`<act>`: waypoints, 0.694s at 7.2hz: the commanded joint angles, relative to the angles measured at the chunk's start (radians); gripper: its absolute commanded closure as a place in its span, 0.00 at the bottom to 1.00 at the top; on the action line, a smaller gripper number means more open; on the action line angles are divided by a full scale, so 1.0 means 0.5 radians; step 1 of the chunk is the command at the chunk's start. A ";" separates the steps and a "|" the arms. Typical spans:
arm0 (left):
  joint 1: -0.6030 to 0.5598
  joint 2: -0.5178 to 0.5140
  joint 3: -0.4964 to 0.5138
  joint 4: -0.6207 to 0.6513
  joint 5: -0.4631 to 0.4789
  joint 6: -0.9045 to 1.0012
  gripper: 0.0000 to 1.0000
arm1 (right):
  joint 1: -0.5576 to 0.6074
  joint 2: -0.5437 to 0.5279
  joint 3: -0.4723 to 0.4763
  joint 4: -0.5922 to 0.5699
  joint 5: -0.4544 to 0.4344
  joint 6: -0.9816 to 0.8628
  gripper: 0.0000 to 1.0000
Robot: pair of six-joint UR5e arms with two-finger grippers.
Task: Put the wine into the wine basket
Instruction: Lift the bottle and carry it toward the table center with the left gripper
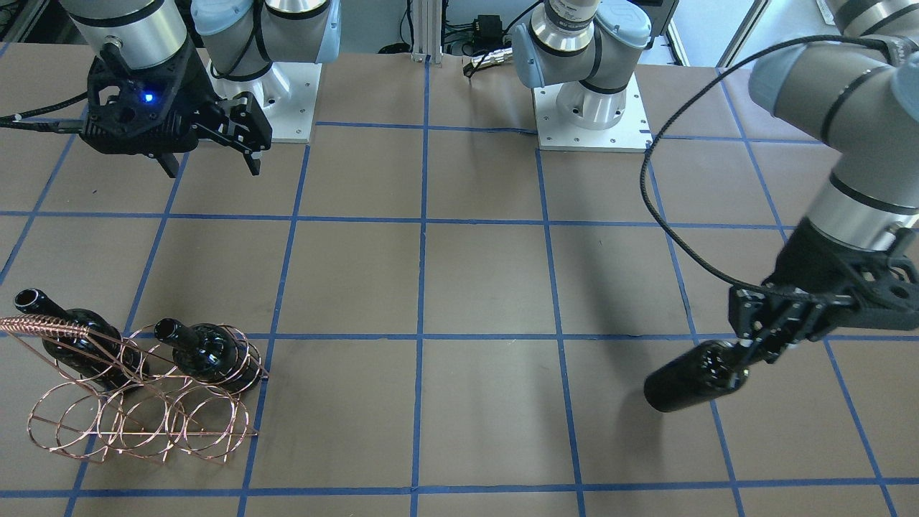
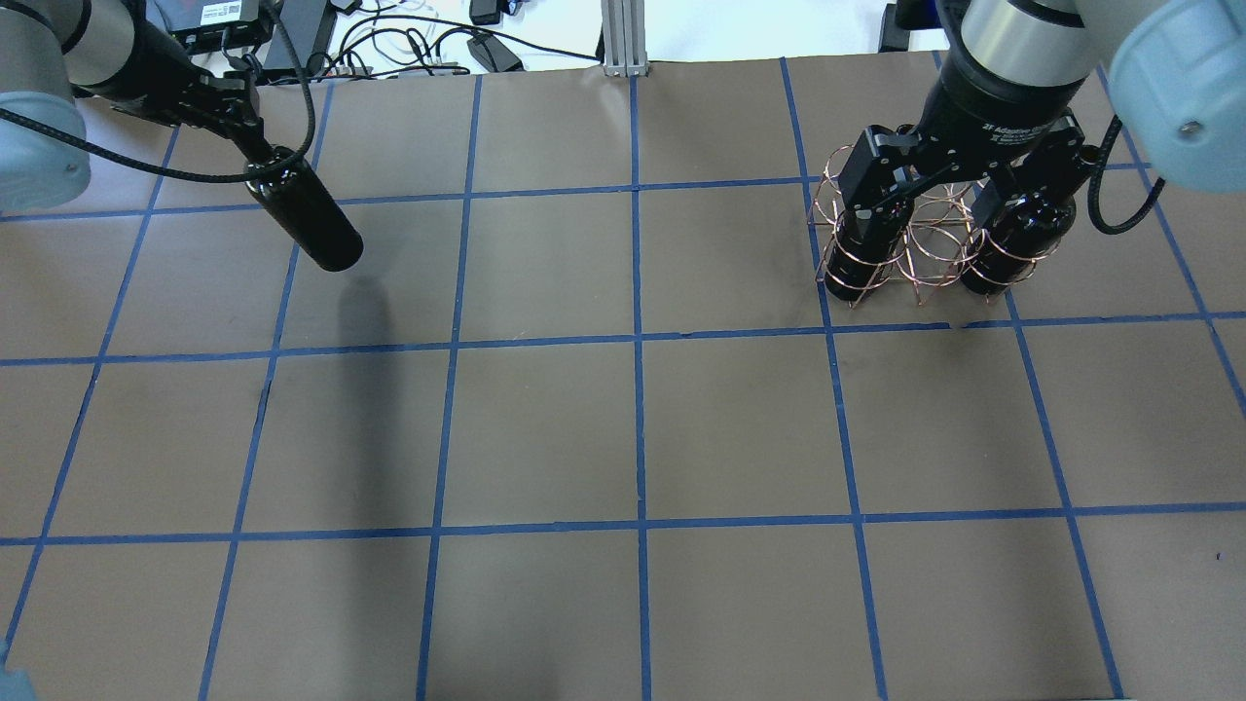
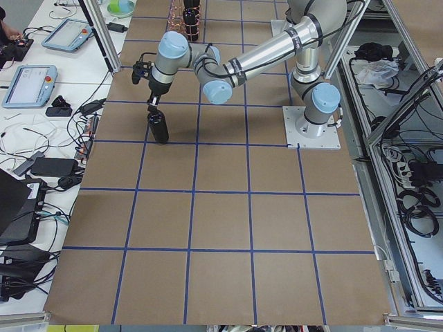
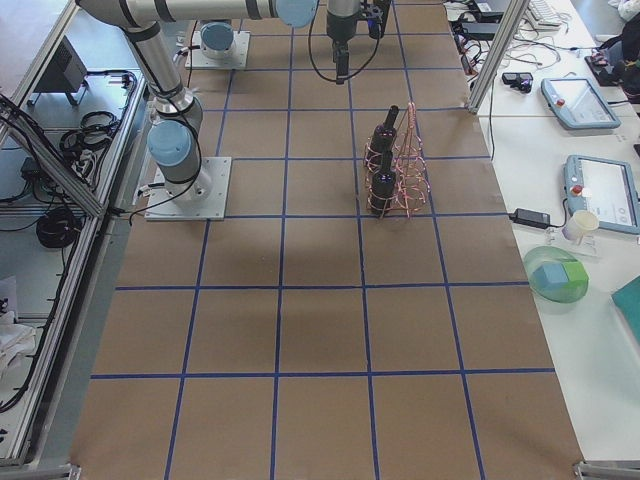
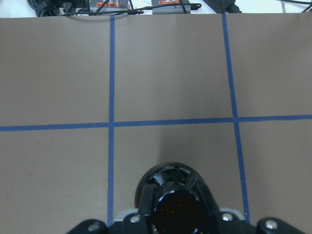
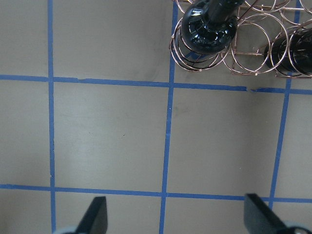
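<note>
The wine hangs tilted by its long neck on the robot's left side of the tabletop, out toward the edge away from the robot's bases. The left pincer is clamped tight around that neck, and its wrist camera looks straight down past the bottle's open mouth onto the dark shoulder. The base hangs clear of the brown paper.

The wine basket stands well apart, across on the robot's right side. Its copper hoops already carry two other dark bottles, one at each end of the row, necks pointing up. The hoops between them hold nothing. The coiled wire handle sticks up beside the end bottle.

The right pincer hangs high over the tabletop near the basket, its fingers spread wide with nothing between them. Blue tape lines divide the tabletop into squares.
</note>
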 commanded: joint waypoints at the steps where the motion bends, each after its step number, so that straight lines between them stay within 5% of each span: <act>1: -0.390 0.229 -0.218 -0.077 0.211 -0.571 0.95 | 0.000 -0.009 0.000 -0.008 0.001 -0.003 0.00; 5: -1.081 0.261 -0.283 -0.080 0.545 -1.741 1.00 | 0.000 -0.018 0.000 -0.011 0.001 -0.003 0.00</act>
